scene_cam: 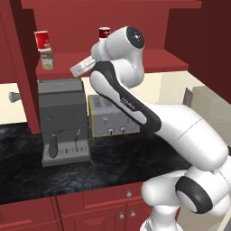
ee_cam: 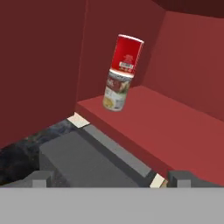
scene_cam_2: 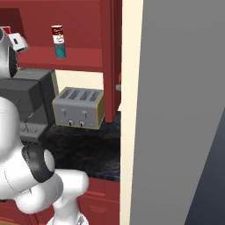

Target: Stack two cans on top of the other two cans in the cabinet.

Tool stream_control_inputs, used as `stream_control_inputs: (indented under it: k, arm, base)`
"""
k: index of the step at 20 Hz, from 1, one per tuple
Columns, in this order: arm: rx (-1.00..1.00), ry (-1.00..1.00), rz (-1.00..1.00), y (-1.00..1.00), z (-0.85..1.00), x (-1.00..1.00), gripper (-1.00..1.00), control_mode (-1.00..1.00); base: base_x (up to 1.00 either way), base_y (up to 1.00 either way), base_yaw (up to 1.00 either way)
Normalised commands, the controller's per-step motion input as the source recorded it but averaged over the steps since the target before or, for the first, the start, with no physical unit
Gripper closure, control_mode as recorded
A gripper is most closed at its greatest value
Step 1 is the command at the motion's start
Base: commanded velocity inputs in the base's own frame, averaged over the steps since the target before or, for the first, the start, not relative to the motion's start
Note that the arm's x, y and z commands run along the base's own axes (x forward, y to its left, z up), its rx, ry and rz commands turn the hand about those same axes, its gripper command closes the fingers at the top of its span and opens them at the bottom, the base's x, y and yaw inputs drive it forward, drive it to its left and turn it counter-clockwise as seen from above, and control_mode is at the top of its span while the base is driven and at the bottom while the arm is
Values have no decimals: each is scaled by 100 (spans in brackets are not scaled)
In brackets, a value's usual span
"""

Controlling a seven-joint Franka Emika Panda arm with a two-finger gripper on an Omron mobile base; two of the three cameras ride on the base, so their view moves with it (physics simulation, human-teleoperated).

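step: back off | pincer (ee_cam: 109,177) open, holding nothing | red can (ee_cam: 128,53) sits on tan can (ee_cam: 117,91) | you pull straight back, don't nudge the stack

bright red can (ee_cam: 127,53) on tan-labelled can (ee_cam: 117,91), dark red cabinet (ee_cam: 183,127), grey toaster (scene_cam: 112,116)

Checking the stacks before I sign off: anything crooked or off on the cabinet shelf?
One thing stands out. Bright red can sits off-centre on the tan-labelled can at the shelf's left end; dark red and white can sits on the teal can. Gripper is open, clear of both.
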Motion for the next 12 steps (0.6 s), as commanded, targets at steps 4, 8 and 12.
stream_control_inputs:
  k: [4, 8, 12]
  arm:
    - [6, 0, -5, -50, -8, -65, -100, -100]
    - [8, 0, -8, -46, -2, -65, -100, -100]
    - [9, 1, -12, -42, -1, -65, -100, -100]
  base:
    - [0, 0, 0]
    - [0, 0, 0]
    - [0, 0, 0]
